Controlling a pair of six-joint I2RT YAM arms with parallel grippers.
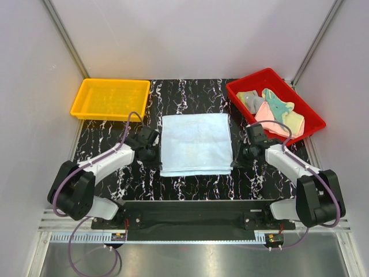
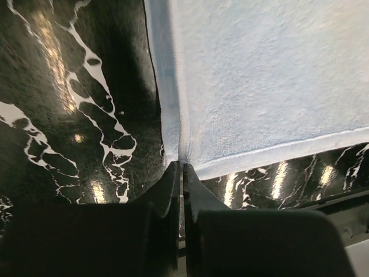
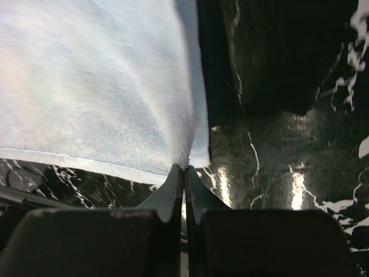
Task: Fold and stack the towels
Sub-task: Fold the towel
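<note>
A light blue towel [image 1: 196, 144] lies spread flat in the middle of the black marble table. My left gripper [image 1: 155, 153] is shut on the towel's left edge close to its near corner; in the left wrist view the cloth [image 2: 259, 81] bunches up between the fingertips of that gripper [image 2: 181, 166]. My right gripper [image 1: 240, 152] is shut on the right edge near the near corner, and there too the cloth [image 3: 98, 86] is pulled into a peak at the gripper [image 3: 184, 168]. Several other towels, among them a pink one [image 1: 266, 113] and a teal one [image 1: 278, 101], lie crumpled in the red bin.
The red bin [image 1: 248, 79] stands at the back right, just beyond the right arm. A yellow bin [image 1: 115, 82] with nothing in it stands at the back left. White walls close in the table on three sides.
</note>
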